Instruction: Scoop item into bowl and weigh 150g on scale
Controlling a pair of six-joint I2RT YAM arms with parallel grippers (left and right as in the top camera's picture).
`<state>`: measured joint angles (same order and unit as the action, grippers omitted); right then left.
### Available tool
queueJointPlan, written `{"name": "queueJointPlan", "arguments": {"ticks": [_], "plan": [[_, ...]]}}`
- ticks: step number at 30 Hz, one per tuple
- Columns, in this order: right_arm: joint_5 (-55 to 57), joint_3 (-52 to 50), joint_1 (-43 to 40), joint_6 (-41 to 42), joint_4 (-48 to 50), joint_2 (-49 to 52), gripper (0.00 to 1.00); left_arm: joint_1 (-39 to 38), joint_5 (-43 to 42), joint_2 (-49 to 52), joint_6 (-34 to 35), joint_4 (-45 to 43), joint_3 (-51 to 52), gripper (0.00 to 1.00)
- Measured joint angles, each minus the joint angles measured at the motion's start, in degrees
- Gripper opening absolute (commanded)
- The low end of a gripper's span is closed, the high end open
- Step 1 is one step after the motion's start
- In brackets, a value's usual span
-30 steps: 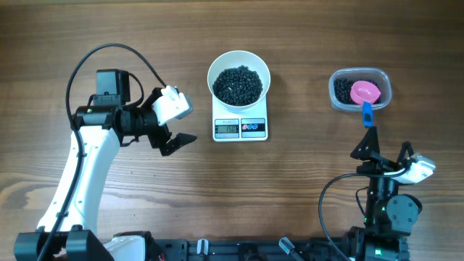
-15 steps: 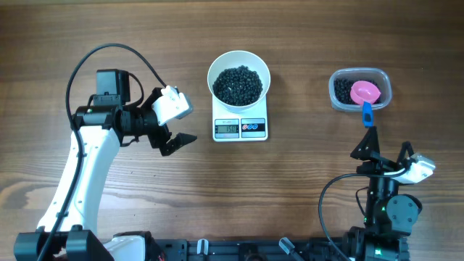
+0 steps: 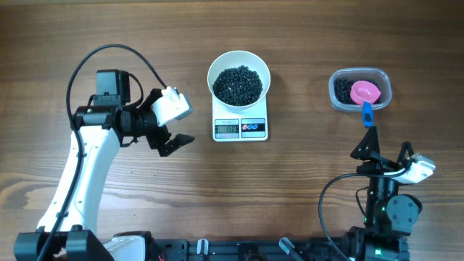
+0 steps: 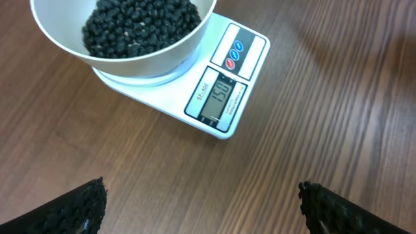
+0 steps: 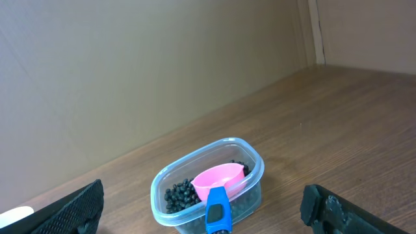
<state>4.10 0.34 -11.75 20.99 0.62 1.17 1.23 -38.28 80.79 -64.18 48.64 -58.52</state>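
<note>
The white bowl (image 3: 239,76) stands on the white scale (image 3: 240,127) at the table's middle back, holding a dark heap of the black bead item (image 3: 238,83). In the left wrist view the bowl (image 4: 130,62) and its beads (image 4: 140,23) sit above the scale (image 4: 224,91), whose display reads 150. My left gripper (image 3: 181,122) hovers open to the left of the scale, nothing between its fingers (image 4: 78,205). My right gripper (image 3: 386,147) stands open near the front right, empty, with the tub ahead of it in its wrist view.
A clear plastic tub (image 3: 360,89) at the back right holds more black beads and a pink scoop (image 3: 365,92) whose blue handle (image 5: 218,213) juts over the near rim. Bare wooden table (image 3: 304,181) lies between the scale and the tub.
</note>
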Motion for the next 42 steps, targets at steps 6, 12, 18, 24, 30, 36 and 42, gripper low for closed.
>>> {"name": "queueJointPlan", "arguments": {"ticks": [6,12,18,24,30,36,42], "plan": [[0.0,0.02,0.0,-0.02,0.02,0.0,1.0,0.0,0.7,-1.4,0.0,1.62,0.0,1.0],[0.02,0.02,0.0,0.0,0.02,0.0,1.0,0.46,0.94,-16.63,0.63,4.66,0.11,1.0],[0.02,0.02,0.09,0.0,0.0,0.0,1.0,7.98,0.94,-36.72,15.1,-5.51,6.8,1.0],[0.0,0.02,0.09,0.0,0.02,0.0,1.0,16.22,6.21,-56.06,39.17,-19.28,18.99,1.0],[0.02,0.0,0.09,0.0,-0.02,0.0,1.0,17.07,14.67,-70.42,52.72,-31.17,33.94,1.0],[0.0,0.02,0.09,0.0,0.02,0.0,1.0,17.16,19.23,-77.7,55.3,-42.34,46.93,1.0],[0.0,0.02,0.09,0.0,0.0,0.0,1.0,17.16,23.56,-79.95,55.76,-51.21,54.6,1.0]]}}
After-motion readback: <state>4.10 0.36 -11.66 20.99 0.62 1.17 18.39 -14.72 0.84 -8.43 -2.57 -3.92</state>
